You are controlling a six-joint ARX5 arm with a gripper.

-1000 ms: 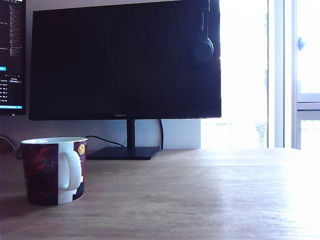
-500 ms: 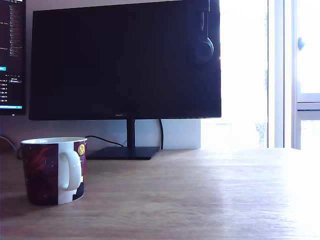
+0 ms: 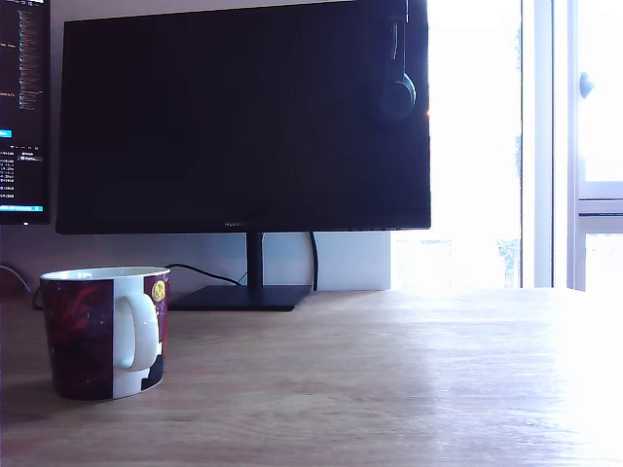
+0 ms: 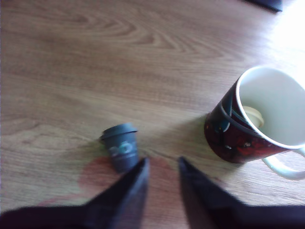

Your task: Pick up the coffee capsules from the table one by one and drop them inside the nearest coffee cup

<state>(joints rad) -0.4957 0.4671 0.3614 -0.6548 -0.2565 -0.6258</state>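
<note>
Capsules come last by size, so I begin with the wooden table (image 3: 389, 379), light brown with clear grain, which fills the lower part of the exterior view and nearly all of my wrist view. On it, at the back, stands a large dark monitor (image 3: 243, 117) on a flat black base, with a second screen (image 3: 21, 107) showing text at the exterior view's left edge and a bright window (image 3: 574, 146) at its right. A headset (image 3: 397, 89) hangs at the big monitor's upper corner.

Next down in size is the maroon coffee mug (image 3: 104, 333), upright near the exterior view's left, its white handle facing the camera. My wrist view looks into its white interior, where a cream-yellow capsule (image 4: 253, 116) lies against the inner wall.

My gripper (image 4: 162, 167) is out of the exterior view; my two dark fingers (image 4: 136, 183) are parted with bare wood between them, holding nothing. Just beside one fingertip lies a small dark grey capsule (image 4: 121, 147) (tipped on its side), near the mug yet apart from it.
</note>
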